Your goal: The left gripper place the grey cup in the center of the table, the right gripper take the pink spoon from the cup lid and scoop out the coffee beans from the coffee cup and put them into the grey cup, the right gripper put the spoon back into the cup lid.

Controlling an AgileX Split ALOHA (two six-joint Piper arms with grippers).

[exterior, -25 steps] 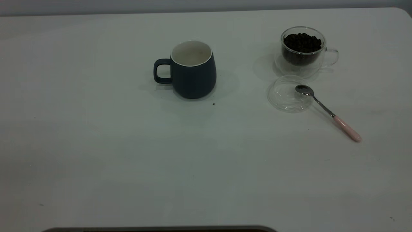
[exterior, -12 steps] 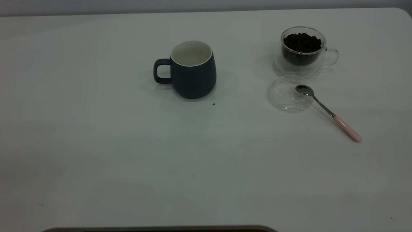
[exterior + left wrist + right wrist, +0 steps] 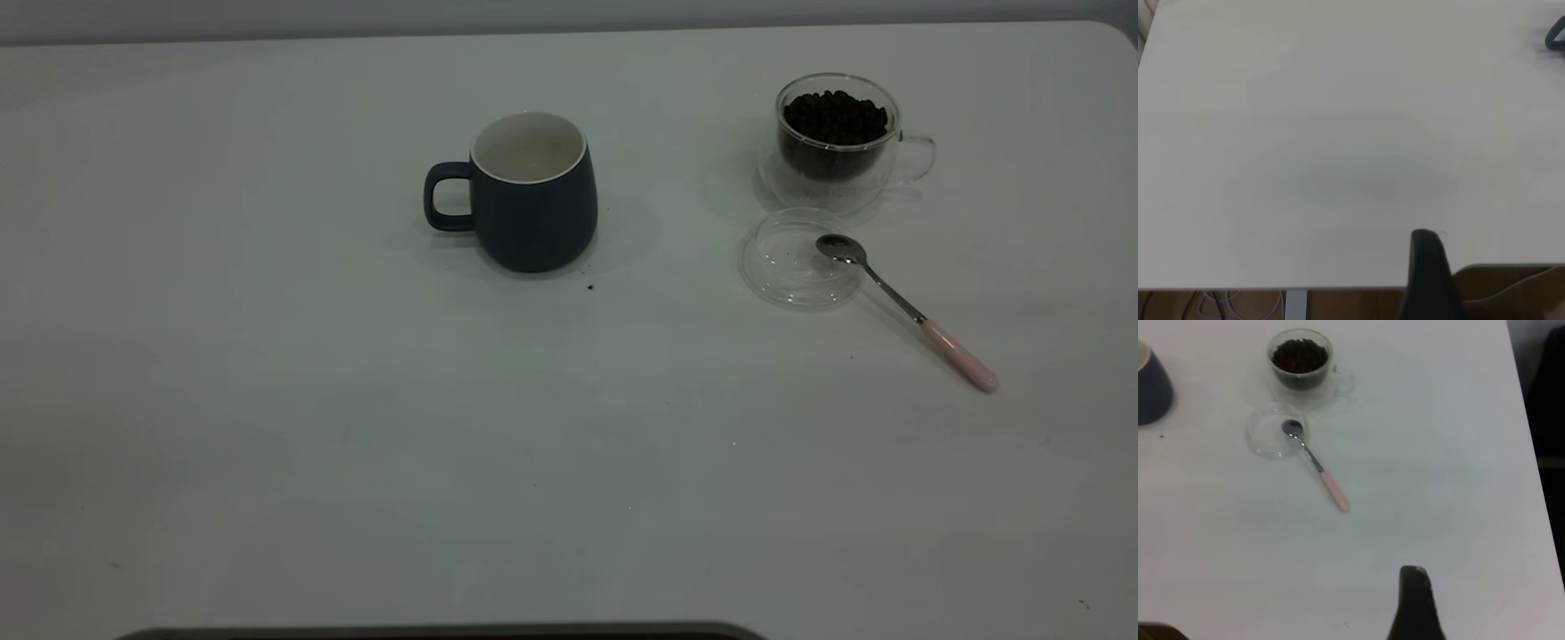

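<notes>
The grey cup (image 3: pixel 533 196) stands upright near the middle of the table (image 3: pixel 267 400), handle to the left and white inside showing; its side shows in the right wrist view (image 3: pixel 1151 387). At the back right stands the coffee cup (image 3: pixel 836 142), full of coffee beans (image 3: pixel 834 116). Just in front lies the cup lid (image 3: pixel 787 262). The pink spoon (image 3: pixel 907 307) has its bowl in the lid and its pink handle on the table. The left gripper (image 3: pixel 1426 247) hangs over the table's near edge, far from the cup. The right gripper (image 3: pixel 1413 580) hovers over bare table, well short of the spoon (image 3: pixel 1315 463).
A dark speck (image 3: pixel 590 287) lies just in front of the grey cup. The table's right edge (image 3: pixel 1531 453) runs beside the right gripper. A dark curved rim (image 3: pixel 444 631) shows at the table's near edge. Wide bare tabletop spreads across the front and left.
</notes>
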